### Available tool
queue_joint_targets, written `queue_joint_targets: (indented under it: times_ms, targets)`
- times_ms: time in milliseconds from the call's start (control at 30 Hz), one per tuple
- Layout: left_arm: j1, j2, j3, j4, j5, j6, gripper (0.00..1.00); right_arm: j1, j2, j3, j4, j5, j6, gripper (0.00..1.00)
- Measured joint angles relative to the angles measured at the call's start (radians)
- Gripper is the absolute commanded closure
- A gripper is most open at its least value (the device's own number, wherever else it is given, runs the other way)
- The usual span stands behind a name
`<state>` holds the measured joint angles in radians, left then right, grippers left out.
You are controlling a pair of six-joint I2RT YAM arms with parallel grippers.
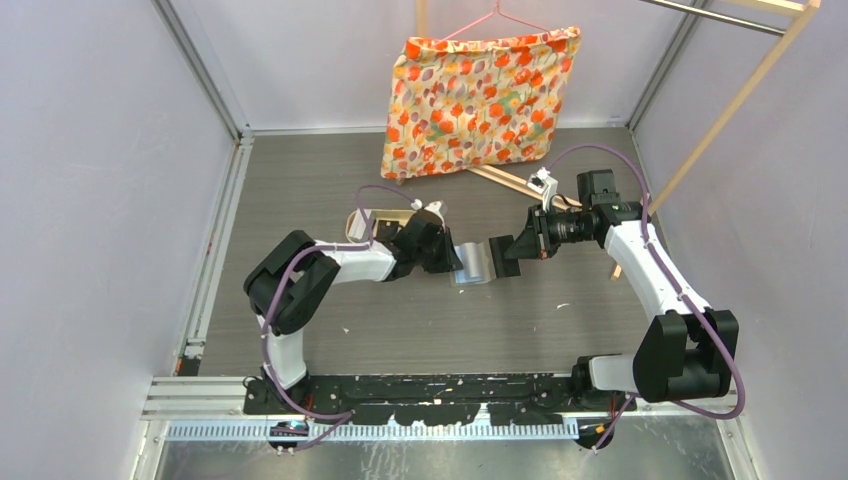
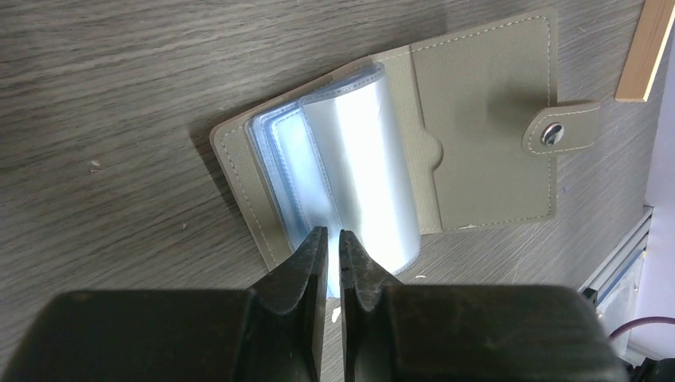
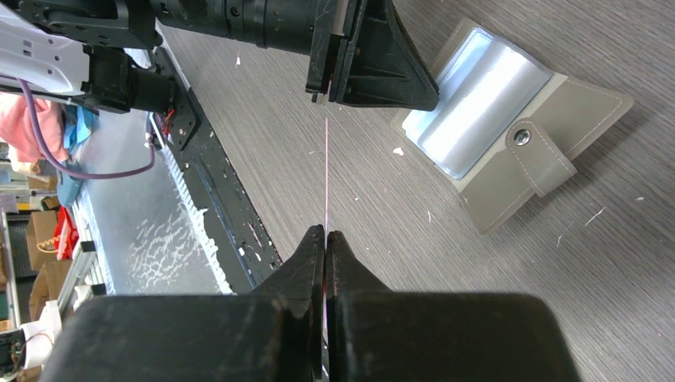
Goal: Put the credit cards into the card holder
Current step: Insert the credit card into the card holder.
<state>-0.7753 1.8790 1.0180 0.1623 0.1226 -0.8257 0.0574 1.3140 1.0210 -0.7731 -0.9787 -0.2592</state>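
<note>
The card holder (image 1: 474,265) lies open on the table, grey with clear pale blue pockets (image 2: 362,159) fanned up and a snap tab (image 2: 557,131). It also shows in the right wrist view (image 3: 509,119). My left gripper (image 1: 447,256) is at the holder's left edge, its jaws nearly shut with a clear pocket's edge between the tips (image 2: 333,235). My right gripper (image 1: 517,248) is just right of the holder, shut on a black credit card (image 1: 503,258). That card shows edge-on as a thin line (image 3: 326,175) pointing toward the left gripper (image 3: 374,72).
A tan oval tray (image 1: 362,222) sits behind the left arm. A floral cloth (image 1: 480,100) hangs on a hanger at the back, beside a wooden rack (image 1: 740,95) whose foot (image 2: 646,48) lies near the holder. Metal rails (image 1: 215,250) edge the table.
</note>
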Motion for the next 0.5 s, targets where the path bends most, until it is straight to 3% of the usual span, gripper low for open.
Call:
queue_joint_targets:
  times_ms: [500]
  targets:
    - [-0.003,-0.011,0.061,-0.058,-0.006,0.023,0.87,0.000,0.000,0.000,0.000,-0.002,0.000,0.99]
